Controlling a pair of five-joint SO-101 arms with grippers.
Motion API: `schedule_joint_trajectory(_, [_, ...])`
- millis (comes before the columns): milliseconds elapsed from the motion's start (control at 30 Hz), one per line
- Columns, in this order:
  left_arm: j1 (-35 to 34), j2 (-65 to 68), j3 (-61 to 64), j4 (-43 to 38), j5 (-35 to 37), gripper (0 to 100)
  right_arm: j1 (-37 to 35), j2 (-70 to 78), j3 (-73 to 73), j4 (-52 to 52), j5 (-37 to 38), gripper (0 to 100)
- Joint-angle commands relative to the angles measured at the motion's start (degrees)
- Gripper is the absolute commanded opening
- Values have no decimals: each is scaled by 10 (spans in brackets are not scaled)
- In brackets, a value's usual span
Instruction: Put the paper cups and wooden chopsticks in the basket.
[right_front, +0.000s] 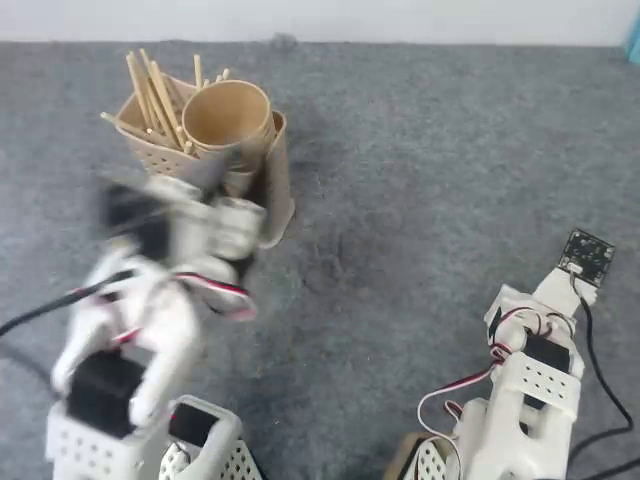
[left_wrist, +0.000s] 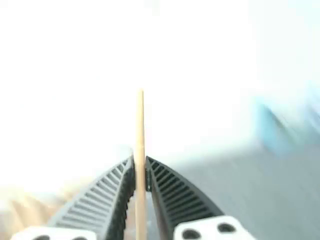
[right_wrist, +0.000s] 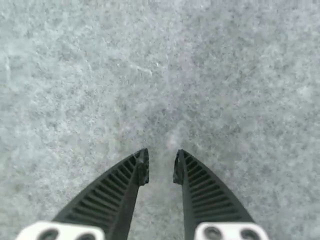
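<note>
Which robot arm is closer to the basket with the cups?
Left. The left arm, gripping a chopstick, is right next to the basket. The right arm sits far off on the other side, above bare carpet.

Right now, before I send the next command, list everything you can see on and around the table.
basket: one, cream, perforated, far-left part of the table.
chopsticks: several, pale wood, standing tilted in the basket.
held chopstick: one, pale wood, pinched in the left tool.
paper cups: at least two, brown, upright inside the basket.
table cover: one, grey, fuzzy.
left tool: one, black fingers, shut on the held chopstick.
right tool: one, black fingers, open, over bare table cover.
</note>
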Motion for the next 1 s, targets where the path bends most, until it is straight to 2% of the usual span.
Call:
schedule_joint_trajectory(0, [-158, 11, -16, -217, 11, 11, -13, -6, -1, -25, 7, 93])
schedule_joint_trajectory(167, [-247, 76, -21, -376, 8, 11, -13, -6, 0, -26, 7, 93])
schedule_joint_trajectory(300, [-282, 120, -21, -458, 8, 11, -13, -6, 0, -26, 7, 95])
schedule_joint_trajectory(700, [-294, 315, -16, -476, 13, 11, -13, -6, 1, -26, 8, 95])
schedule_joint_trajectory(967, [-298, 385, 0, -475, 63, 11, -13, -6, 1, -26, 8, 95])
